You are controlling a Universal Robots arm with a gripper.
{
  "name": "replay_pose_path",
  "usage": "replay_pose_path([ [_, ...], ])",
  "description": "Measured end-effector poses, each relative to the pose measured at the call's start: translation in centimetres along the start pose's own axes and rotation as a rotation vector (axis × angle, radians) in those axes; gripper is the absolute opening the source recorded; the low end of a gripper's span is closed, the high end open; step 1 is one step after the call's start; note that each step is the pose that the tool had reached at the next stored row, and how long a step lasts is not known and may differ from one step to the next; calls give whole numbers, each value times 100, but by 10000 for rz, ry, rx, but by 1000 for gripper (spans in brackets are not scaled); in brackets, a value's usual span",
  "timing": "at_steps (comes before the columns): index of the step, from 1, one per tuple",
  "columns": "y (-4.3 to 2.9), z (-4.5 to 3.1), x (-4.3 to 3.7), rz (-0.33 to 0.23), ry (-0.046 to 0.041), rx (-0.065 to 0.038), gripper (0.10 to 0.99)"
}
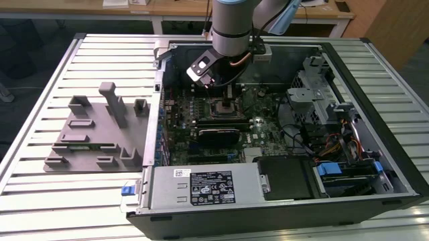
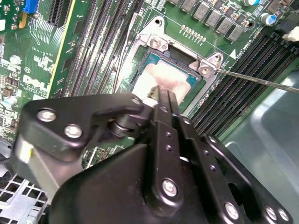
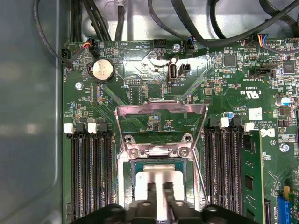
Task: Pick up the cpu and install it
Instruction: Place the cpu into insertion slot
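The cpu (image 3: 159,175) is a flat silvery square lying level inside the metal-framed socket (image 3: 127,168) on the green motherboard (image 3: 224,102). It also shows pale in the second wrist view, cpu (image 2: 163,72). My gripper (image 3: 160,189) stands straight over it, its two black fingers pressed close together with their tips at the cpu's top face, well inside its edges. The tips, gripper (image 2: 160,93), seem to touch the metal lid. In the exterior view the gripper (image 1: 226,98) reaches down into the open computer case above the socket (image 1: 225,106).
The socket's load plate (image 3: 154,112) is swung up and its thin lever (image 2: 261,81) sticks out sideways. Memory slots (image 3: 91,172) flank the socket. A black card (image 1: 218,135), power supply (image 1: 201,188) and drive cage (image 1: 322,100) crowd the case. A grey fixture (image 1: 94,135) lies outside it.
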State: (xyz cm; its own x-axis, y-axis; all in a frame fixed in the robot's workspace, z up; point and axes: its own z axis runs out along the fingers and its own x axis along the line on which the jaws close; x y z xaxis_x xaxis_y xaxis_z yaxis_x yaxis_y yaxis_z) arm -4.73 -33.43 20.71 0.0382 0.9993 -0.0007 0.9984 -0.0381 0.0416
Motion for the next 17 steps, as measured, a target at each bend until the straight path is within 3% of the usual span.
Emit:
replay_pose_path([
  [1,0,-1,0,0,0,0,114],
  [6,0,-3,0,0,0,0,106],
  [17,-3,76,0,-31,-1,2,106],
])
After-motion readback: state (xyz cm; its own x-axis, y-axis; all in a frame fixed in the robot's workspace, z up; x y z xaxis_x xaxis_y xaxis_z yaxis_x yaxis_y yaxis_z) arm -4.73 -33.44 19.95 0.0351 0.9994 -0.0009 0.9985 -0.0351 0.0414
